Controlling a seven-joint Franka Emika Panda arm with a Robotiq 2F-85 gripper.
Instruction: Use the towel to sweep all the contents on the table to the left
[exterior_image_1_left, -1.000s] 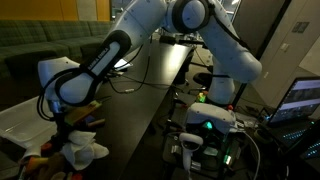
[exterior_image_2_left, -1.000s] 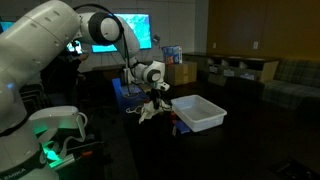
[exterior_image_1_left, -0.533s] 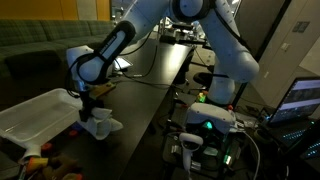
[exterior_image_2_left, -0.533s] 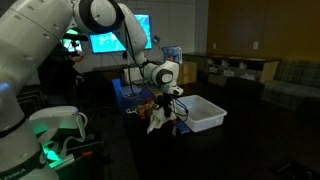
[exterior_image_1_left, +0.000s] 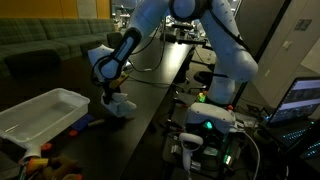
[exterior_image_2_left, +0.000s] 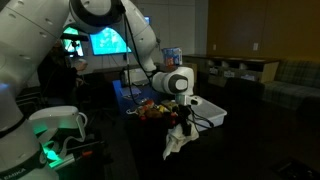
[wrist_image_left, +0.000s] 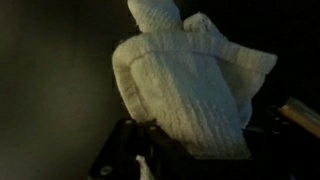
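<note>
My gripper is shut on a white waffle-weave towel that hangs down from it over the dark table. The gripper and the dangling towel also show in the other exterior view. In the wrist view the towel fills the middle of the frame, bunched above the dark jaws. Several small coloured items lie on the table behind the towel, near the bin; they show as a pile in an exterior view.
A white plastic bin sits on the table at one end; it shows in both exterior views. More small items lie near the table's front corner. Cables cross the table. The robot base and control box stand beside it.
The gripper has carried the towel along the table away from the bin and the pile of items, toward the robot base. The items stay where they were.
</note>
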